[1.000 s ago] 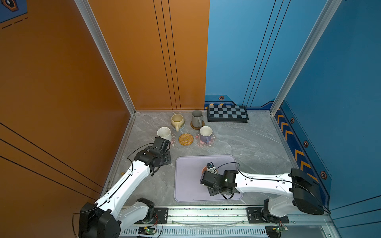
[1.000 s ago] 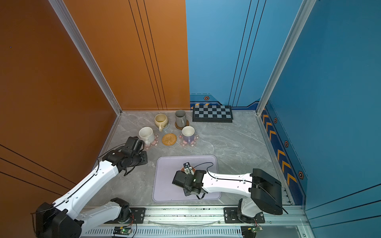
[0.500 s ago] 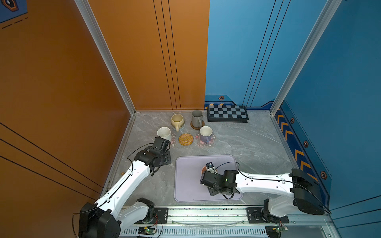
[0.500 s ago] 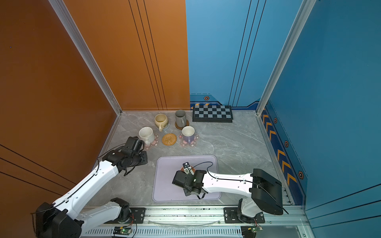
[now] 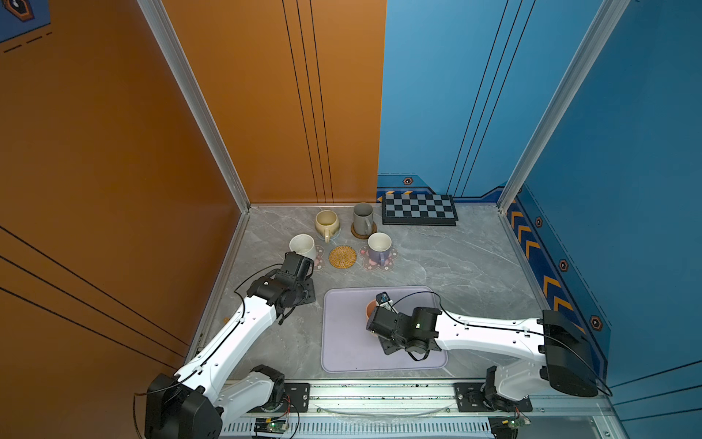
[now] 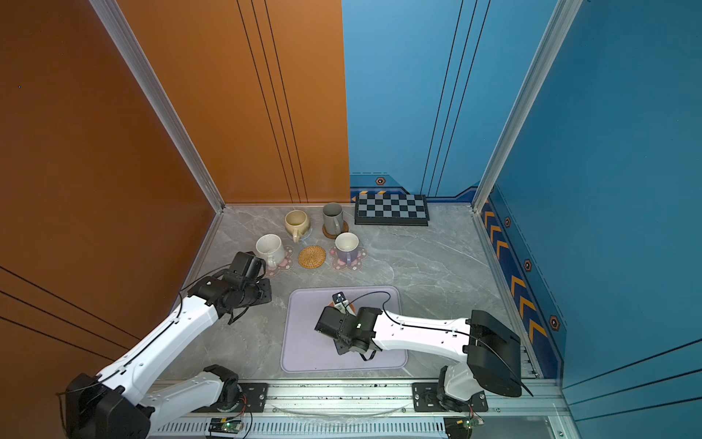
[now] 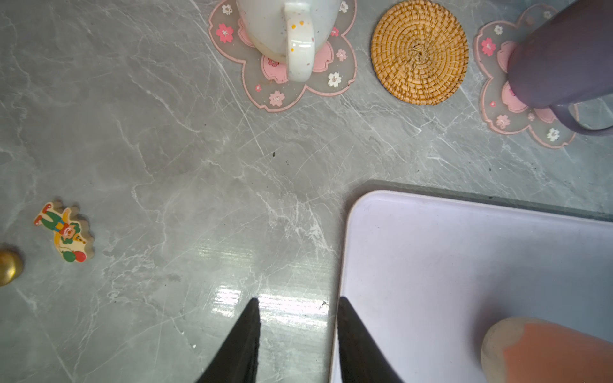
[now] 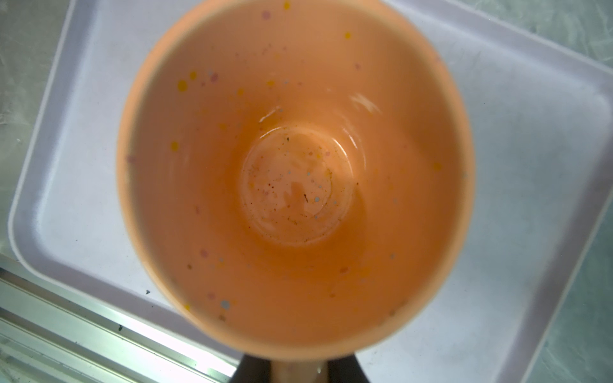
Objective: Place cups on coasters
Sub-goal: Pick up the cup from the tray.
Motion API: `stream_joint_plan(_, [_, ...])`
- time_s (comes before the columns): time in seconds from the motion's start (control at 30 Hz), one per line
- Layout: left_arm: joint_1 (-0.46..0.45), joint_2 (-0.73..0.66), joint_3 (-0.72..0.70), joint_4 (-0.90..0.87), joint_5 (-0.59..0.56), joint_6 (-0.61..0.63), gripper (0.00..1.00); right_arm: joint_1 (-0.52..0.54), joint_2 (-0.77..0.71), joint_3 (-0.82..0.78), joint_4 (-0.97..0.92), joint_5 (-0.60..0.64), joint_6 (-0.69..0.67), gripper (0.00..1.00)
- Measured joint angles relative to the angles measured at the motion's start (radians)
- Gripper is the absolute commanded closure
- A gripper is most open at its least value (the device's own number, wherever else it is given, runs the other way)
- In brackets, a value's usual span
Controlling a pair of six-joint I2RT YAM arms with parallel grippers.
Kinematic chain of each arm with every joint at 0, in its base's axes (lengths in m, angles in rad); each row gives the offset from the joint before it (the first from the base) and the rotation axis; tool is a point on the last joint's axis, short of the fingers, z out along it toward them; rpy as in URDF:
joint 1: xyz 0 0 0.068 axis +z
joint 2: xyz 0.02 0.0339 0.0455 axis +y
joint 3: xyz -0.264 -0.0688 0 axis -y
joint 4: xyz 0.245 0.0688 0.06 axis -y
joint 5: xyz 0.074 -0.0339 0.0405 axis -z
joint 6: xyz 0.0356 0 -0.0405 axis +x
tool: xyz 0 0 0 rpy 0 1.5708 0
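An orange cup (image 8: 292, 172) hangs just above the lavender tray (image 5: 342, 342), and my right gripper (image 8: 298, 369) is shut on its handle. In both top views that cup (image 5: 370, 308) is mostly hidden by the wrist. The tan rattan coaster (image 5: 342, 257) is bare. The white speckled cup (image 5: 302, 245) and the lavender cup (image 5: 379, 247) each sit on a pink flower coaster (image 7: 298, 89). The beige cup (image 5: 326, 222) and the tall grey cup (image 5: 362, 218) stand behind them, the grey one on a brown coaster (image 5: 371, 232). My left gripper (image 7: 297, 300) hangs open and empty over the table by the tray's corner.
A checkered board (image 5: 418, 209) lies against the back wall. A small clown figure (image 7: 64, 232) and a brass ball (image 7: 8, 267) lie on the table near the left wall. A metal rail (image 5: 380, 395) runs along the front edge.
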Motion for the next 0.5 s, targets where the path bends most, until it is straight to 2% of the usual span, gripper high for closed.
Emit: stream_joint_plan(0.5, [0.009, 0.017, 0.022, -0.014, 0.000, 0.001, 0.60, -0.097, 0.000, 0.095, 0.001, 0.026, -0.121, 1.00])
